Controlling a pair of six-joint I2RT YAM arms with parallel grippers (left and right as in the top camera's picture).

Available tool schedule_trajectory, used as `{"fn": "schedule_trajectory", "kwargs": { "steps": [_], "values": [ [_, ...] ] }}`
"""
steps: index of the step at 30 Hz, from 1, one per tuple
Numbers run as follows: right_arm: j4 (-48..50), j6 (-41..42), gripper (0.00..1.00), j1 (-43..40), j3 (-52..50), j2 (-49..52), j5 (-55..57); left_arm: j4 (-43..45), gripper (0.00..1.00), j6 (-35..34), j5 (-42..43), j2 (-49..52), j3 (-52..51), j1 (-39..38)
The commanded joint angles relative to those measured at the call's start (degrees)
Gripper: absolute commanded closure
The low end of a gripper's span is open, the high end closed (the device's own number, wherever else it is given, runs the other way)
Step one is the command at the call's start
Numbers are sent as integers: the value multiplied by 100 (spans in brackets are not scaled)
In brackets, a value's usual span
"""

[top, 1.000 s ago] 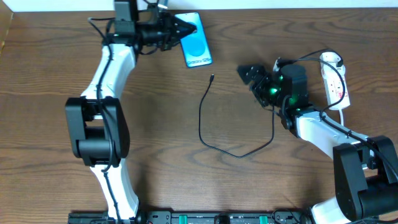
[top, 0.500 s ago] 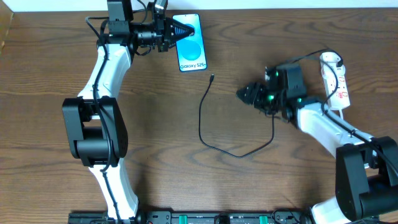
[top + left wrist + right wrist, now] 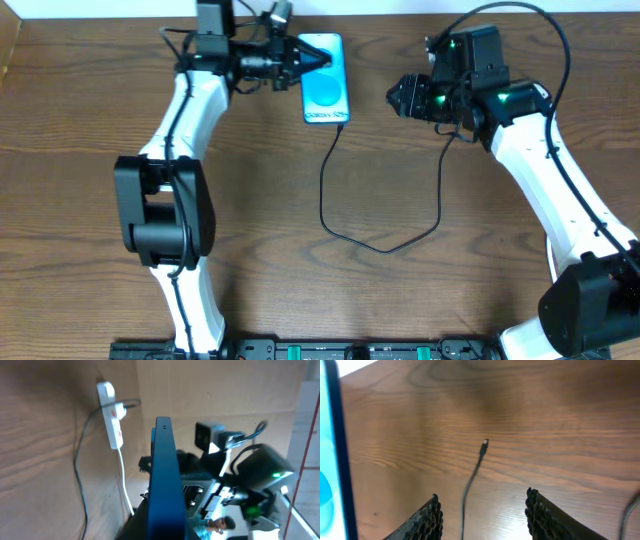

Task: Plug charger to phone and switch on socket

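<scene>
phone (image 3: pixel 326 82) in clenched left end effector (image 3: pixel 304 62); right end effector (image 3: pixel 399 96) agape and empty, near charger (image 3: pixel 322 195)

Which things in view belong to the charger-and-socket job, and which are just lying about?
Job in hand:
- phone, clamped in the left pincer
- charger, its tip lying unplugged by the phone
- socket
- right pincer, open and empty

Lying about:
- only the wooden table under it all; no other loose items show
</scene>
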Motion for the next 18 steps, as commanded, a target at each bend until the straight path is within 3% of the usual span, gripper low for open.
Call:
{"fn": "schedule_trajectory", "kwargs": {
  "steps": [1,8,18],
  "values": [
    [-151,-238,48,94,219,4,592,-11,93,37,243,-157,26,-317],
    [-195,-236,48,90,216,39,802,-13,93,37,208,-157,26,-730],
    [120,-234,49,186,216,46,282,-13,93,37,50,-157,26,-1043]
  ]
}}
